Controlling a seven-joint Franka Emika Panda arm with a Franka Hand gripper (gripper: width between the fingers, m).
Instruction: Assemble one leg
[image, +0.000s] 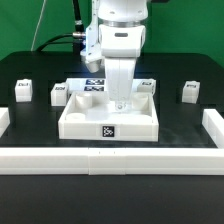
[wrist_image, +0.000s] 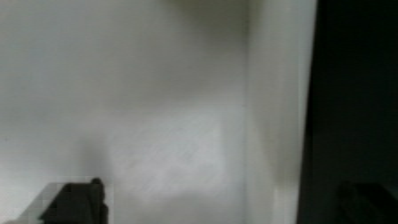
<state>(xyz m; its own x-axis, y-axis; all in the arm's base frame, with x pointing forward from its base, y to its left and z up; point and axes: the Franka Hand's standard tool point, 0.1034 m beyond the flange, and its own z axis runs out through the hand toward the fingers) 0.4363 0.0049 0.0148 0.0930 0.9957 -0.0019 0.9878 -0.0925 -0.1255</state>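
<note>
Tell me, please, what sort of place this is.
Probably a robotics laboratory bench, not a home. A robot arm works over a black table before a green backdrop, and the white tray-shaped part and the small leg blocks carry printed marker tags.

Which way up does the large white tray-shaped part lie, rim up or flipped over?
Rim up: the tray-shaped part shows raised walls around a hollow, and the gripper reaches into it.
</note>
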